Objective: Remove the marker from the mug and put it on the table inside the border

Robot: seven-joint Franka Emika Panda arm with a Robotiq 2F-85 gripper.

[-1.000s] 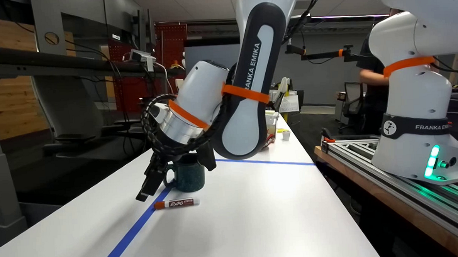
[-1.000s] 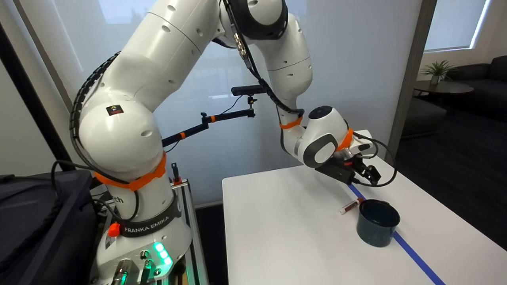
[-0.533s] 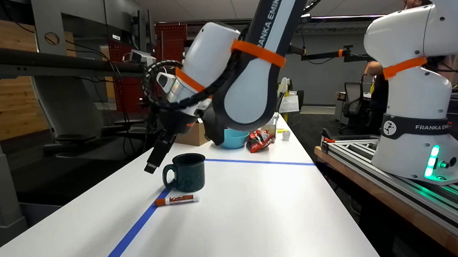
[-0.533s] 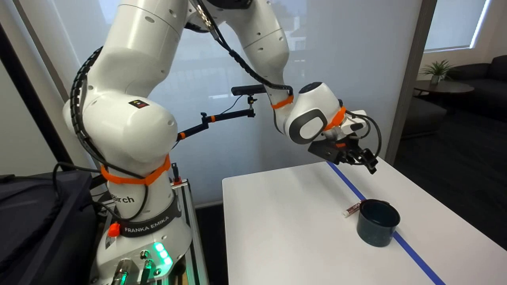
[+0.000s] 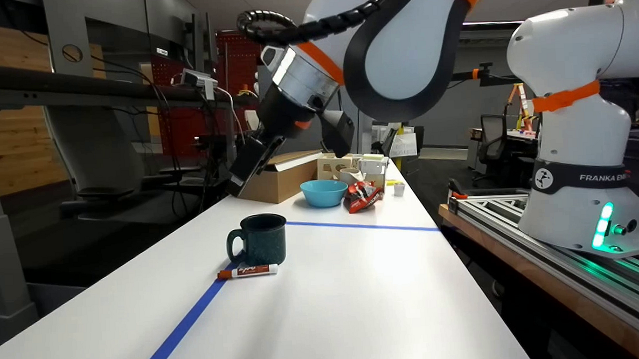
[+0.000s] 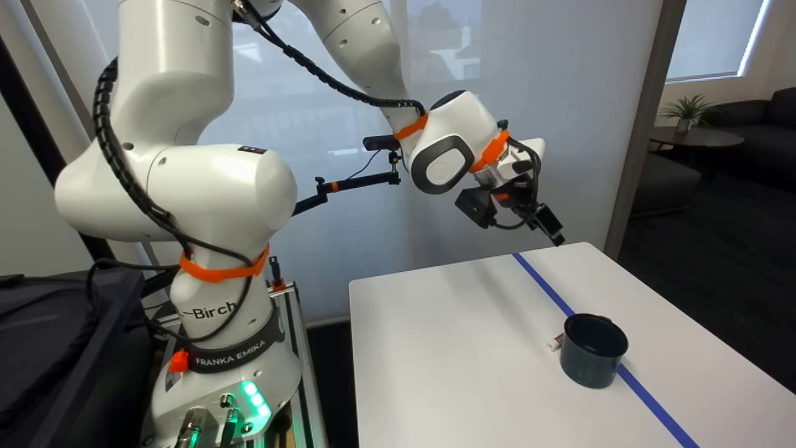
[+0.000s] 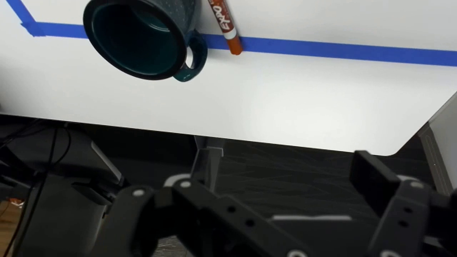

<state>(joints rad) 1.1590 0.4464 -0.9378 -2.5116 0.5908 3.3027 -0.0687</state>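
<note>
Since I raised the tool over the past second, its jaws stand wide apart, nothing held. Marker: out of the mug, flat on the table, shifted in that second to the mug's near foot, apparently by rolling; contact not certain. Border: long strip running under the rust-coloured end, which pokes past it in the wrist view; remainder right of the strip in an exterior view, inside as I judge. Standing: removal done, placement doubtful at that end; any re-grasp now tighter.
</note>
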